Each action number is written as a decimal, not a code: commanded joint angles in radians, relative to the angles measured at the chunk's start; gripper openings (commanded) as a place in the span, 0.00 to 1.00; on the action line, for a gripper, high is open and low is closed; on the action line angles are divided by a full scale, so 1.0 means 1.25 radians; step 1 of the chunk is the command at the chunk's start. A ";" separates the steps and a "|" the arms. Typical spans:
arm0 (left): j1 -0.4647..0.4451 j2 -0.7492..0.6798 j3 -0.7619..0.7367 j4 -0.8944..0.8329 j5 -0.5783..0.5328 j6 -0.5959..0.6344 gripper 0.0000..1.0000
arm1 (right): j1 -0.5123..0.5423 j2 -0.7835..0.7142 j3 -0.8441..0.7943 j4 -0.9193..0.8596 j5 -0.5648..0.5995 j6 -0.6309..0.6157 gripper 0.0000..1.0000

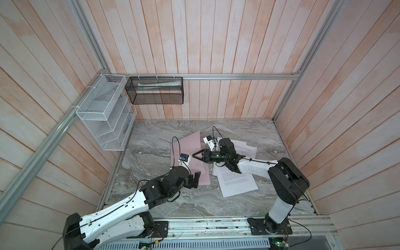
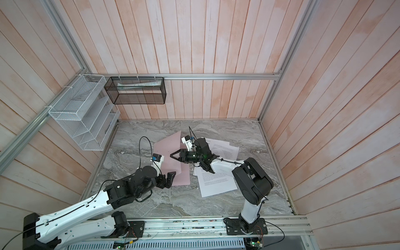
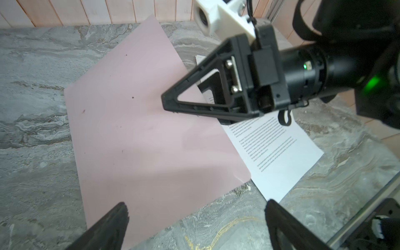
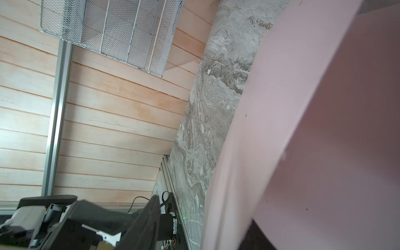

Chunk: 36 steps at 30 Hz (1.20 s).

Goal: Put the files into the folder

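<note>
1. On the bench [image 1: 151,155], the folder [image 1: 190,142] lies left of centre. The files [image 1: 238,184] are fanned against its right edge.
2. Left end effector [image 3: 195,204]: jaws spread wide, empty, at the folder's near edge.
3. Right end effector [image 3: 166,101]: tip over the folder. Seen side-on, jaws about half open.

1. Brightly, evenly lit in both top views.
2. Softly shadowed across folder [image 3: 173,173] in left wrist view.
3. Bowed toward edges along planks [image 1: 32,112].
4. Blurred near lens: left gripper [image 3: 197,204]; smeared green glow around LED [image 3: 306,65].
</note>
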 commanded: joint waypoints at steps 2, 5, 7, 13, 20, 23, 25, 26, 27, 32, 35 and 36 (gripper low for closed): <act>-0.072 0.108 0.068 -0.121 -0.183 -0.045 1.00 | 0.012 0.007 0.014 0.018 0.000 0.021 0.47; -0.095 0.177 0.086 -0.109 -0.199 -0.042 1.00 | 0.014 0.004 0.009 0.036 -0.002 0.035 0.47; -0.098 0.207 0.094 -0.093 -0.200 -0.039 1.00 | 0.016 0.001 0.012 0.038 -0.004 0.038 0.47; -0.099 0.232 0.088 -0.074 -0.229 -0.048 0.99 | 0.019 -0.010 0.017 0.038 -0.010 0.039 0.46; -0.093 0.242 0.083 -0.058 -0.258 -0.056 0.77 | 0.019 -0.018 0.007 0.042 -0.014 0.040 0.46; -0.081 0.246 0.080 -0.043 -0.244 -0.049 0.52 | 0.019 -0.024 0.002 0.048 -0.016 0.043 0.46; -0.072 0.246 0.078 -0.035 -0.237 -0.047 0.47 | 0.020 -0.032 -0.003 0.052 -0.017 0.045 0.46; -0.069 0.245 0.076 -0.030 -0.234 -0.044 0.40 | 0.020 -0.035 -0.005 0.052 -0.018 0.045 0.46; -0.066 0.245 0.075 -0.024 -0.231 -0.041 0.34 | 0.021 -0.041 -0.007 0.052 -0.017 0.045 0.46; -0.062 0.242 0.083 -0.031 -0.227 -0.039 0.00 | 0.021 -0.055 -0.007 0.038 -0.016 0.032 0.46; -0.062 0.228 0.085 -0.036 -0.223 -0.038 0.00 | 0.018 -0.055 -0.002 0.032 -0.020 0.026 0.46; -0.062 0.220 0.082 -0.030 -0.218 -0.033 0.00 | 0.017 -0.054 0.000 0.034 -0.021 0.026 0.46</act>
